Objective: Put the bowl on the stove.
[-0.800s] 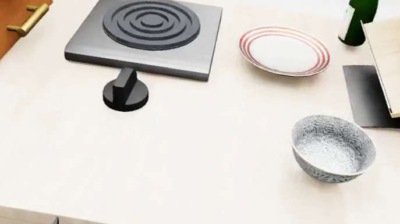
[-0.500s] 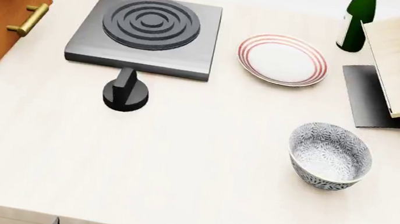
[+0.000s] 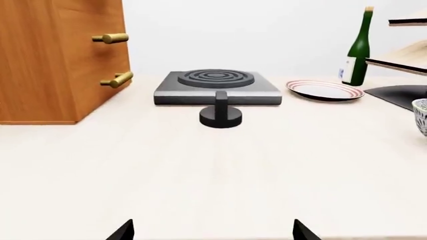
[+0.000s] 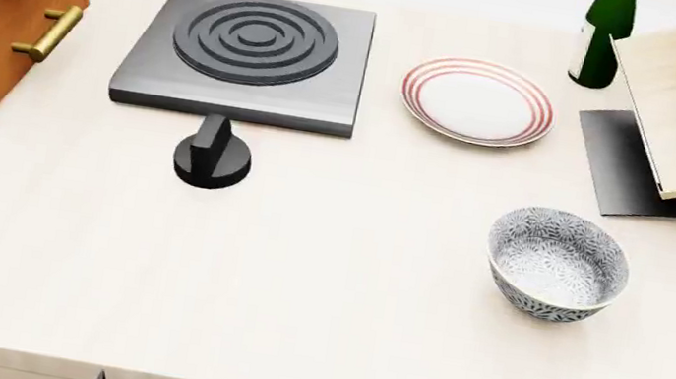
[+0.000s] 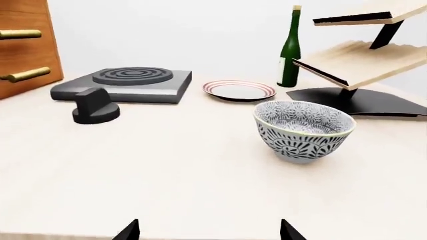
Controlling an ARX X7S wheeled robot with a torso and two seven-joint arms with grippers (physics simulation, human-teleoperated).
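Sitting upright, bowl [image 5: 304, 131] ahead of right gripper [image 5: 209, 231], fingers spread, well apart

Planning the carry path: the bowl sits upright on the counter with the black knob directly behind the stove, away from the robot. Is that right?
Not quite. The bowl does sit upright on the counter, but the head view shows the black knob in front of the stove, on the robot's side, not behind it.

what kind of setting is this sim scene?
Likely a simulated kitchen counter: a stove slab with burner rings, a patterned bowl and red-rimmed plate, plus a green bottle.
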